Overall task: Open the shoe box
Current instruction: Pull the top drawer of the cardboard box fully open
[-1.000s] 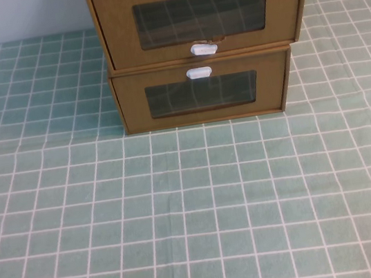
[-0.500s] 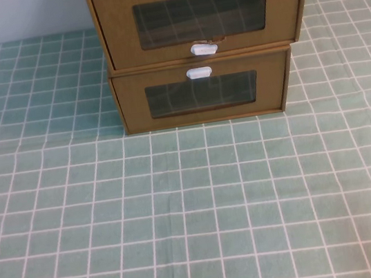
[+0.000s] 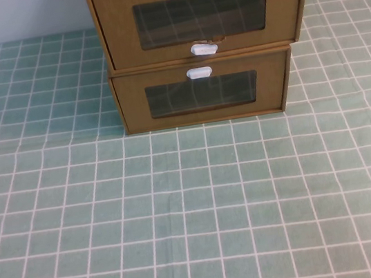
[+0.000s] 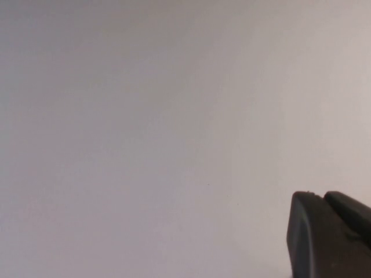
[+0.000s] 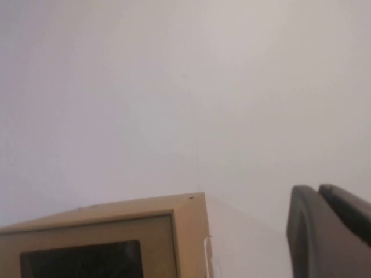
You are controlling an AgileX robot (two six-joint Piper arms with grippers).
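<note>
Two brown cardboard shoe boxes are stacked at the back of the table, both closed. The upper box (image 3: 201, 11) has a dark window and a white handle (image 3: 204, 49). The lower box (image 3: 203, 94) carries its own white handle (image 3: 199, 73). Neither arm appears in the high view. In the left wrist view my left gripper (image 4: 323, 197) is shut on nothing and faces a blank wall. My right gripper (image 5: 317, 190) is also shut and empty, and its wrist view catches a top corner of a box (image 5: 116, 231) some way off.
A green checked tablecloth (image 3: 195, 200) covers the table in front of and beside the boxes. A pale wall (image 3: 14, 18) stands behind them.
A dark piece of the left arm at the near left corner of the high view a second ago has dropped out of sight. The boxes have not moved.
</note>
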